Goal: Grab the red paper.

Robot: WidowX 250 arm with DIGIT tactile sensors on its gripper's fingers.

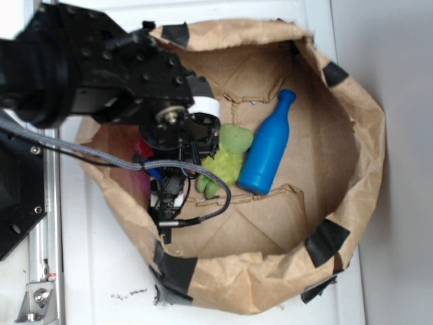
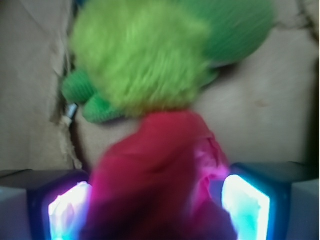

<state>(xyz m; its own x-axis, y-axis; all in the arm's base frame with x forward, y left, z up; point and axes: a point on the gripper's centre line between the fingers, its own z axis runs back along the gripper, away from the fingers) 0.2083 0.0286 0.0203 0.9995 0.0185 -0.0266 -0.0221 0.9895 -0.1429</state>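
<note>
The red paper [image 2: 160, 170] is a wrinkly red wad that fills the space between my two lit fingers in the wrist view. It overlaps the left pad [image 2: 67, 212] and the lower edge of the right pad [image 2: 247, 205]. My gripper [image 2: 157, 210] is open, with a finger on either side of the wad. In the exterior view my gripper [image 1: 166, 193] is low inside the brown paper bag [image 1: 352, 122] at its left side. A bit of the red paper [image 1: 143, 150] shows beside the arm; the rest is hidden under it.
A fuzzy yellow-green plush toy [image 1: 226, 159] lies just beyond the paper and also shows in the wrist view [image 2: 140, 60]. A blue bottle [image 1: 267, 145] lies to its right. The bag's crumpled walls ring everything, patched with black tape [image 1: 328, 240].
</note>
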